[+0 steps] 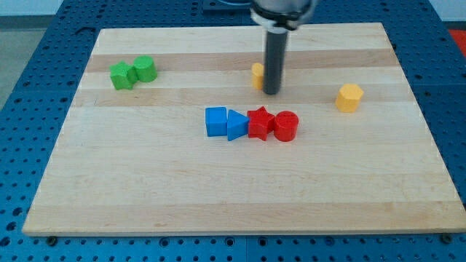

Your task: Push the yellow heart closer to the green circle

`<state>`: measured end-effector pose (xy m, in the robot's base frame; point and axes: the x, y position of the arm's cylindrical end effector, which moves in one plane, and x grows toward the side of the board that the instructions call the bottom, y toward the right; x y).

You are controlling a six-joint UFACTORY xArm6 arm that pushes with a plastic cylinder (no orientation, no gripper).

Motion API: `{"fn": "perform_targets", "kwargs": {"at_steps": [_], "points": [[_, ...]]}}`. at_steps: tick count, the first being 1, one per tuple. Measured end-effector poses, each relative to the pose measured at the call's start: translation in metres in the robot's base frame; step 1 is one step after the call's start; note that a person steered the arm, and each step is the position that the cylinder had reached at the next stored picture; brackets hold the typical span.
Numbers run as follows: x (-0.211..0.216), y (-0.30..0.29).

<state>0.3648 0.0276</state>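
The yellow heart lies near the top middle of the wooden board, mostly hidden behind my rod, so only its left edge shows. My tip rests on the board right against the heart's right side. The green circle stands at the upper left, touching a green star on its left. The heart is far to the right of the green circle.
A row of touching blocks lies in the middle: blue square, blue triangle, red star, red circle. A yellow hexagon sits at the right. The wooden board lies on a blue perforated table.
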Motion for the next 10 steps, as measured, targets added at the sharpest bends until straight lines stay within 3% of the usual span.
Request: {"fn": "perform_targets", "kwargs": {"at_steps": [1,3,5,7,9,10], "points": [[-0.013,-0.024],[-0.012,0.042],[-0.056,0.022],[-0.056,-0.069],[-0.043,-0.009],[-0.030,-0.031]]}}
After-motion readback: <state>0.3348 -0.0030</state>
